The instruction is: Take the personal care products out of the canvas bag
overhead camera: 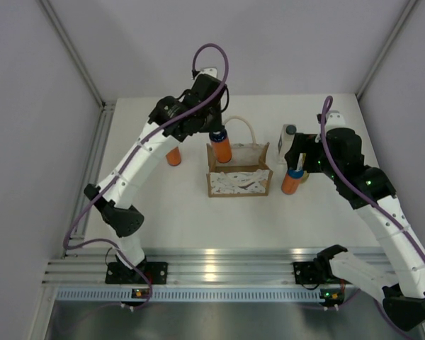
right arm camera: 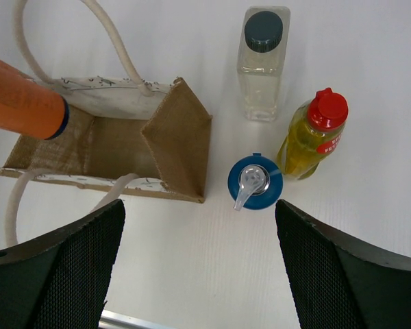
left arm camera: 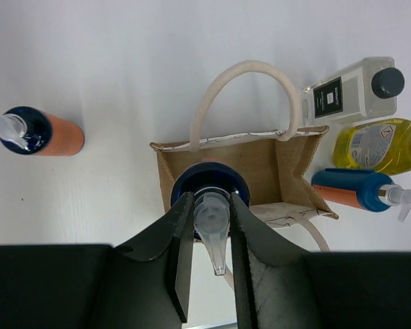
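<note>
left gripper (left arm camera: 211,205): I'm pinching the orange bottle (overhead camera: 221,147) by its pump neck, so it's hanging upright over the canvas bag (overhead camera: 239,180), mid-bench (overhead camera: 184,212).
right gripper (right arm camera: 198,203): I'm hovering wide open over the blue-capped bottle (right arm camera: 255,184), toward the right edge.

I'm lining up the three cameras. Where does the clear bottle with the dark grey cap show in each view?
Top external: clear bottle right of centre, beside the canvas bag.
Left wrist: the bottle upper right, beside the bag's handle.
Right wrist: the bottle at the top, right of centre.
Shared landmark: the canvas bag, left of the bottle in all three.
</note>
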### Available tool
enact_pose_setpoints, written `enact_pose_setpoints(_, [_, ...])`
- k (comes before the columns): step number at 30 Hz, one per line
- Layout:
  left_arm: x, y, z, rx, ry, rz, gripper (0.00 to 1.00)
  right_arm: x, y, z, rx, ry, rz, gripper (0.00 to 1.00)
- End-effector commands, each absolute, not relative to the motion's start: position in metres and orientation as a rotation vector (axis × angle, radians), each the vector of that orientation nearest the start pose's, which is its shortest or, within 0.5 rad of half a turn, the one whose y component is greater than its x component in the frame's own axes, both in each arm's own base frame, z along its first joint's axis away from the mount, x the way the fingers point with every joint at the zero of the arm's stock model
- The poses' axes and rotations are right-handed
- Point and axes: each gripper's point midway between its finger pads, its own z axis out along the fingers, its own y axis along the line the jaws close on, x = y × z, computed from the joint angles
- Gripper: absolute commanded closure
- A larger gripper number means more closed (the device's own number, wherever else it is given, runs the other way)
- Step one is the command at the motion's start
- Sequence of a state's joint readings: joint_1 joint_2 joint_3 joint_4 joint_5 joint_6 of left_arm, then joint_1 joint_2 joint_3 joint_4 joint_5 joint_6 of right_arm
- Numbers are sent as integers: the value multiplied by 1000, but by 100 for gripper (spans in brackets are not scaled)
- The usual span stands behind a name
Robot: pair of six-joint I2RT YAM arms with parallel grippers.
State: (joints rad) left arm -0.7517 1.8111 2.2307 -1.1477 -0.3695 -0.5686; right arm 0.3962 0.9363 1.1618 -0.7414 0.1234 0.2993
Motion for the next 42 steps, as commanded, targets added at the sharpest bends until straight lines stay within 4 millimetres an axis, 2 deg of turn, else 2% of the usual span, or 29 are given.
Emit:
enact_pose_setpoints(1, [349, -243, 409, -69, 2050, -330, 100, 269, 94, 295, 8, 2058, 276, 13])
enact_pose_setpoints(6, [344, -211, 446, -144, 1951, -321, 100, 270, 94, 290, 6, 2069, 267, 13])
enact_pose_setpoints(8, [344, -200, 452, -167, 1930, -304, 100, 270, 93, 291, 8, 2068, 267, 13])
enact_pose_setpoints(11, [344, -183, 446, -196, 1941, -270, 100, 271, 93, 294, 9, 2061, 263, 13])
enact_pose_setpoints(12, [347, -178, 436, -202, 1964, -246, 100, 272, 92, 295, 8, 2059, 258, 13])
enact_pose_setpoints(15, [348, -169, 424, -219, 1990, -222, 100, 273, 92, 299, 7, 2051, 258, 13])
enact_pose_setpoints(16, [349, -167, 412, -223, 2015, -199, 100, 273, 92, 301, 6, 2048, 258, 13])
enact_pose_setpoints(18, [354, -163, 402, -231, 2027, -172, 100, 274, 93, 304, 6, 2041, 262, 13])
enact_pose_setpoints(19, [356, -163, 386, -221, 2056, -148, 100, 274, 93, 306, 9, 2038, 265, 13])
enact_pose_setpoints(22, [365, -159, 376, -246, 2051, -166, 100, 274, 95, 314, 5, 2018, 280, 13])
enact_pose_setpoints(23, [366, -156, 361, -244, 2075, -150, 100, 274, 95, 320, 7, 2006, 288, 13])
enact_pose_setpoints(24, [369, -153, 356, -256, 2077, -145, 100, 273, 96, 323, 4, 2000, 296, 13])
enact_pose_setpoints(25, [374, -153, 354, -263, 2067, -156, 100, 272, 97, 327, 3, 1991, 304, 13])
enact_pose_setpoints(26, [375, -153, 338, -260, 2094, -141, 100, 271, 96, 334, 3, 1973, 311, 12])
enact_pose_setpoints(29, [381, -153, 329, -265, 2071, -154, 100, 267, 95, 346, -2, 1938, 321, 12])
enact_pose_setpoints(30, [381, -150, 317, -270, 2087, -140, 100, 266, 94, 348, -1, 1932, 321, 11])
enact_pose_setpoints(32, [386, -150, 308, -284, 2079, -149, 100, 263, 93, 357, 0, 1908, 330, 10])
enact_pose_setpoints(33, [387, -148, 294, -288, 2099, -134, 100, 263, 93, 359, -1, 1904, 330, 10])
enact_pose_setpoints(42, [400, -145, 247, -321, 2153, -92, 100, 255, 92, 375, -11, 1860, 346, 6])
